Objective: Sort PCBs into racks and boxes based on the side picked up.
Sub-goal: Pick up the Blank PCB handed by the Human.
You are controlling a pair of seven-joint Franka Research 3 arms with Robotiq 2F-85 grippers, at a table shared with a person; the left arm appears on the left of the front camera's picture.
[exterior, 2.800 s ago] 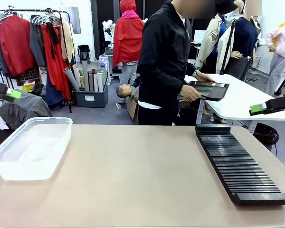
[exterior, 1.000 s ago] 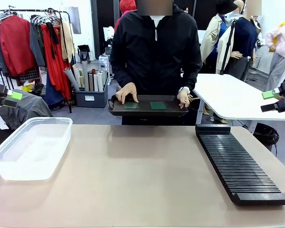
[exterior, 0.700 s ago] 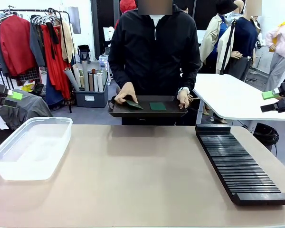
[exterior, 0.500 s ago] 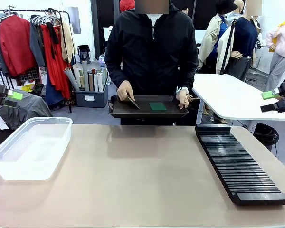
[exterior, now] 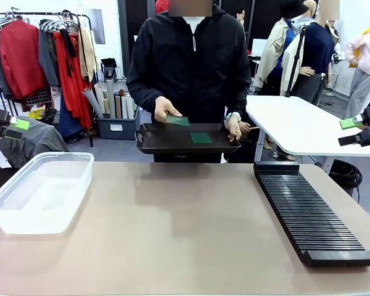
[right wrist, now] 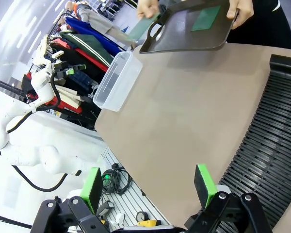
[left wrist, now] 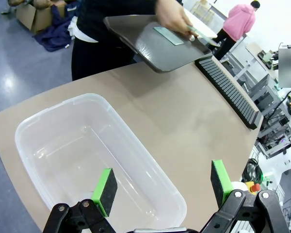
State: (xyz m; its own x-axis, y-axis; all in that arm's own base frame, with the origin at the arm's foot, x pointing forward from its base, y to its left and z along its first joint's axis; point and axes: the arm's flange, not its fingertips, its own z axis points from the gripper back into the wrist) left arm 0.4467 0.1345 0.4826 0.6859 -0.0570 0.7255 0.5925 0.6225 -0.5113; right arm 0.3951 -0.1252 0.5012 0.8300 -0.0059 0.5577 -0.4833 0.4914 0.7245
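PCB (exterior: 179,121) lifted in person's hand (exterior: 164,108) over black tray (exterior: 172,145), tilted, long edge along tray, second PCB (exterior: 201,138) flat on tray, rack (exterior: 308,213) right of tray, lengthwise toward robot, left gripper (left wrist: 163,187) and right gripper (right wrist: 148,186) jaws spread wide, empty

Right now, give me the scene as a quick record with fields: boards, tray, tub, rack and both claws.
lifted board: green, in the person's hand, above the tray
second board: flat on the tray
tray: black, held up beyond the table
tub: clear, empty, table's left side
rack: black, slots empty, table's right side
left claw: open, holding nothing
right claw: open, holding nothing
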